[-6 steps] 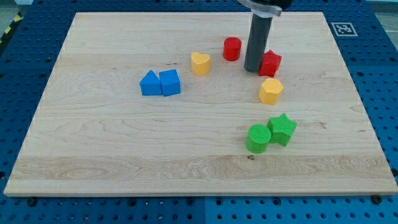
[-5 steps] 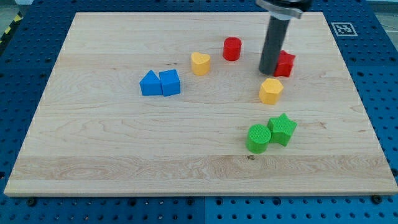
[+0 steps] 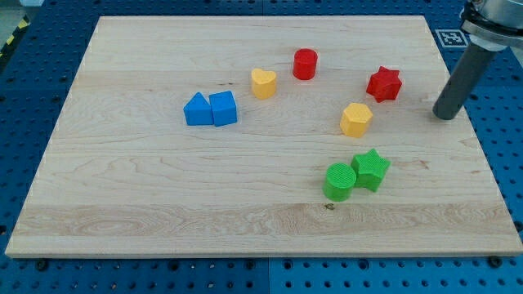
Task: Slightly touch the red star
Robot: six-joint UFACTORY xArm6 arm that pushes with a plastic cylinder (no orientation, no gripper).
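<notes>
Red star (image 3: pixel 384 83) between red cylinder (image 3: pixel 305 64) and my tip (image 3: pixel 444 115).

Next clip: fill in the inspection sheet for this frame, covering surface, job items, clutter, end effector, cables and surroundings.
Surface: wooden board, flat, lying on a blue perforated table.
Job's things: red star near the view's upper right, standing alone, touching nothing.
Clutter: red cylinder; yellow heart; yellow hexagon; blue triangle touching blue cube; green cylinder touching green star.
End effector: my tip sits at the board's right edge, to the view's right of the red star, with a clear gap.
Cables: nothing seen.
Surroundings: fiducial marker off the board's top right corner; yellow-black tape at the view's top left.
</notes>
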